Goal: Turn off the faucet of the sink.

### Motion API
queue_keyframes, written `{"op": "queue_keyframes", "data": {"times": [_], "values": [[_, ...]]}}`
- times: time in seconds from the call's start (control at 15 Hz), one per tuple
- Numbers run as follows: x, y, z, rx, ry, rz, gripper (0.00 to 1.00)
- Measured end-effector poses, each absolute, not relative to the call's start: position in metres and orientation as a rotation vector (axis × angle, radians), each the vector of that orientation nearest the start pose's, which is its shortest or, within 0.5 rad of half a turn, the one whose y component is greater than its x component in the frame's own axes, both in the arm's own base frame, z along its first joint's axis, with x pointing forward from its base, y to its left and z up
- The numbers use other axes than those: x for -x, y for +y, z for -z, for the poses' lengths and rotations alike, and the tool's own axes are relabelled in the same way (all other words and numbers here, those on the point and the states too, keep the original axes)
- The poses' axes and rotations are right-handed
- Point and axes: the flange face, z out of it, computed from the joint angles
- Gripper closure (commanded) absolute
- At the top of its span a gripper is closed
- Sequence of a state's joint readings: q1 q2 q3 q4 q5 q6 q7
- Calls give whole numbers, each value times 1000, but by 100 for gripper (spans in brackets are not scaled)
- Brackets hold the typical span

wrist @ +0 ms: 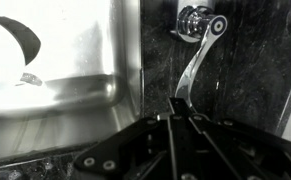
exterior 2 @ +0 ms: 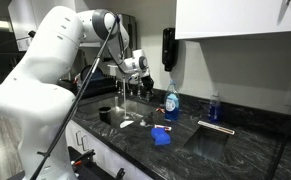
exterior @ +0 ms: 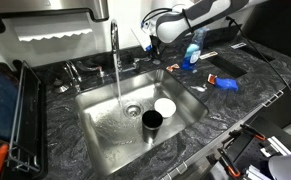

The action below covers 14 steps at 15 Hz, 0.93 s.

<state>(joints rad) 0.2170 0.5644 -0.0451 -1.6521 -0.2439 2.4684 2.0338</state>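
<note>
The chrome gooseneck faucet (exterior: 114, 40) stands behind the steel sink (exterior: 100, 128), and a stream of water runs from its spout to the drain. My gripper (exterior: 157, 46) hovers at the handle on the side of the faucet toward the blue bottle; it also shows in an exterior view (exterior 2: 143, 70). In the wrist view the fingers (wrist: 180, 104) are shut together and their tips touch the end of the long chrome lever handle (wrist: 197, 62). The sink's corner (wrist: 75, 70) lies beside it.
A white bowl (exterior: 165, 106) and a black cup (exterior: 152, 121) sit in the basin. A blue soap bottle (exterior: 191, 55) stands to the right of my gripper. A blue object (exterior: 225, 83) lies on the dark stone counter. A black wire dish rack (exterior: 20, 120) borders the sink.
</note>
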Motion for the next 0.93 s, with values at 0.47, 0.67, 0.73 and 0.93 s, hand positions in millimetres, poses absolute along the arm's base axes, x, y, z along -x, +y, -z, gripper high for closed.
{"op": "queue_keyframes", "data": {"times": [0.47,0.67,0.73,0.93], "values": [[-717,106,-304,1992,2211,499,100],[-728,94,-304,1978,2208,512,100],[-731,91,-303,1967,2211,502,100],[-739,90,-305,1928,2212,467,100]]}}
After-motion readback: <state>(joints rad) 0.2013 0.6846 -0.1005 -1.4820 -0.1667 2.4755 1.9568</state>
